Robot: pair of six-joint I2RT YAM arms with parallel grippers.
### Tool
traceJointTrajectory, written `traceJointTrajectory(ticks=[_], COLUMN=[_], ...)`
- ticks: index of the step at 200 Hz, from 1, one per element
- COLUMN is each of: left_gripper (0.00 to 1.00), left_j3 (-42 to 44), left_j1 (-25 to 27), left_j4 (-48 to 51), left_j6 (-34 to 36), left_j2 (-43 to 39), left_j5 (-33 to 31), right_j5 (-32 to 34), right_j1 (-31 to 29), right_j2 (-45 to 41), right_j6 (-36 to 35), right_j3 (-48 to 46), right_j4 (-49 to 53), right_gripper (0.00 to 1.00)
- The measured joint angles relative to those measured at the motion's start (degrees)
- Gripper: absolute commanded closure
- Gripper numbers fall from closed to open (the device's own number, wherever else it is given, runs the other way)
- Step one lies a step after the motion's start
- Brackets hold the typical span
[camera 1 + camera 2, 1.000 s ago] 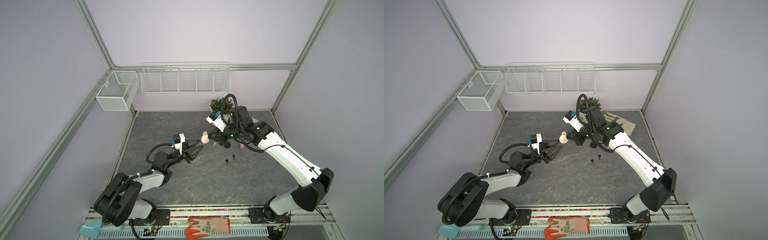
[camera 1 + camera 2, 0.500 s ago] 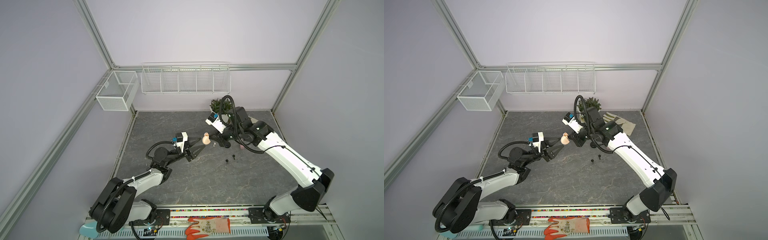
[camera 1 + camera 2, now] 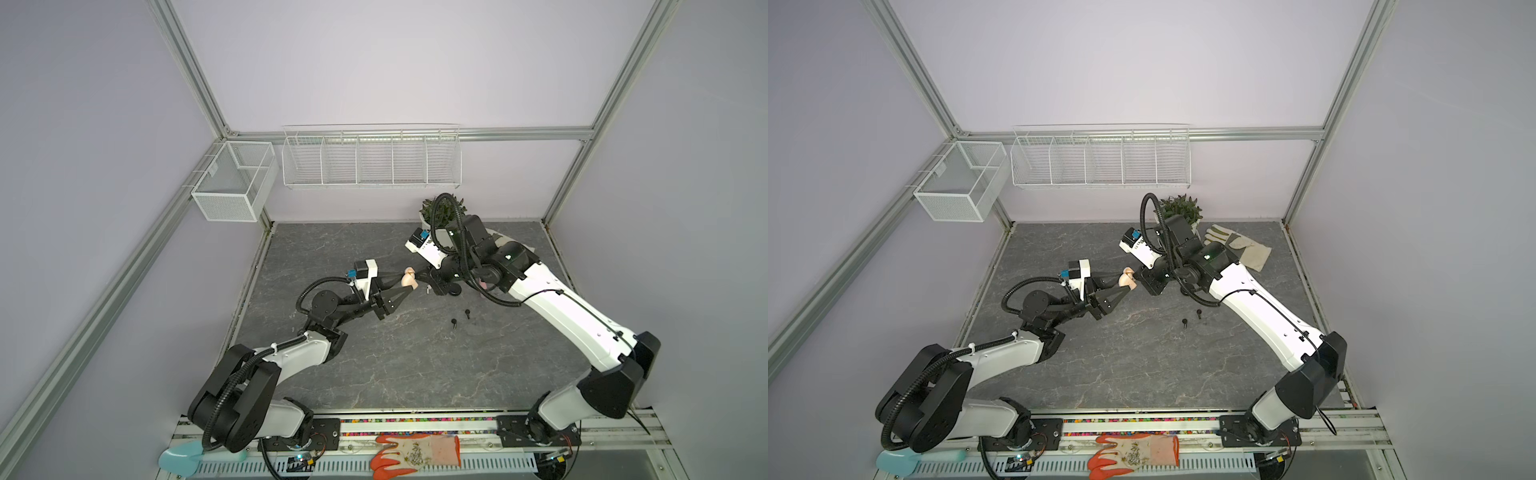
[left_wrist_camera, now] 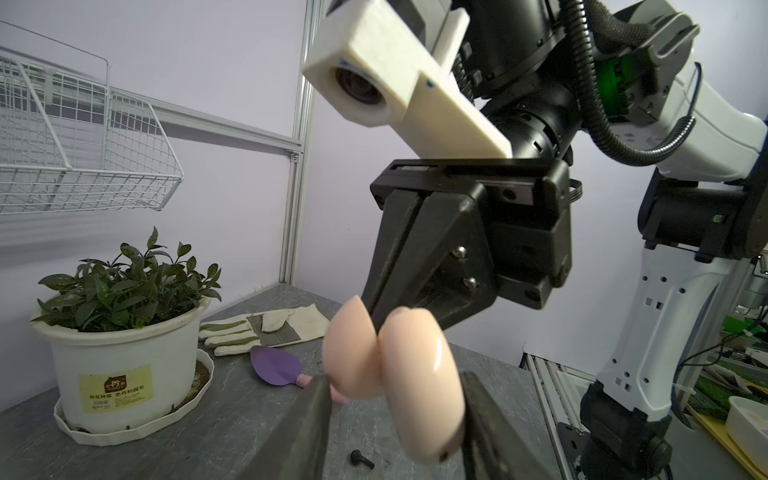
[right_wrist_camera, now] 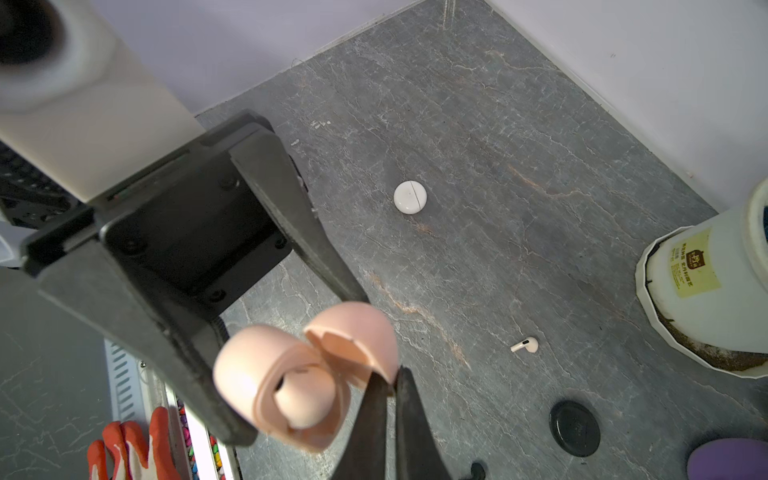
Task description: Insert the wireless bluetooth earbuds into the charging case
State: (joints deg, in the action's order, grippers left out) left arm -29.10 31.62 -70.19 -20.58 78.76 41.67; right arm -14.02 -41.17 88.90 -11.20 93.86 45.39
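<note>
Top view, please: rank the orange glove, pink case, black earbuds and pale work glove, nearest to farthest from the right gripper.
1. pink case, pinched by the right gripper.
2. black earbuds, just right of it.
3. pale work glove, back right.
4. orange glove, front rail.

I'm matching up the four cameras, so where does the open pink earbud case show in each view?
Top view: pink case near the centre, in the air.
Top view: pink case just left of centre.
Left wrist: large, lower middle.
Right wrist: lower left of middle.
Shared landmark: potted plant; only its pot shows in the right wrist view.
</note>
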Motion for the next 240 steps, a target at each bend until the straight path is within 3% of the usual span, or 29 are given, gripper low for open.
traceJointTrajectory(ticks=[90,131,146,184,211,240], left_gripper=[0.74,0.9,0.97,1.0,1.0,1.0], left_j3=[0.0,0.07,0.11,0.13,0.11,-0.76], left_j1=[0.07,0.04,0.07,0.02,0.02,0.02], left_j4=[0.22,-2.91,-5.18,-7.23,-7.96,-7.96], left_j6=[-0.55,-2.64,-3.8,-5.92,-7.5,-11.04], left_j2=[-0.04,1.16,2.21,3.28,3.26,2.89], left_j5=[0.55,-0.11,-0.68,-3.43,-5.81,-7.74], right_j5=[2.19,3.34,4.55,4.74,0.72,-8.44], right_j1=[-0.2,-0.31,-0.09,0.11,3.13,9.75], right_j2=[0.04,0.04,-0.2,-3.5,-9.92,-19.43], right_j6=[-0.07,-0.96,-0.92,-1.01,1.42,11.06], right_j3=[0.02,0.55,0.81,0.83,-2.82,-14.29], right_j4=[0.0,0.37,0.48,1.33,-1.68,-14.67], right_gripper=[0.92,0.6,0.55,0.49,0.48,0.46])
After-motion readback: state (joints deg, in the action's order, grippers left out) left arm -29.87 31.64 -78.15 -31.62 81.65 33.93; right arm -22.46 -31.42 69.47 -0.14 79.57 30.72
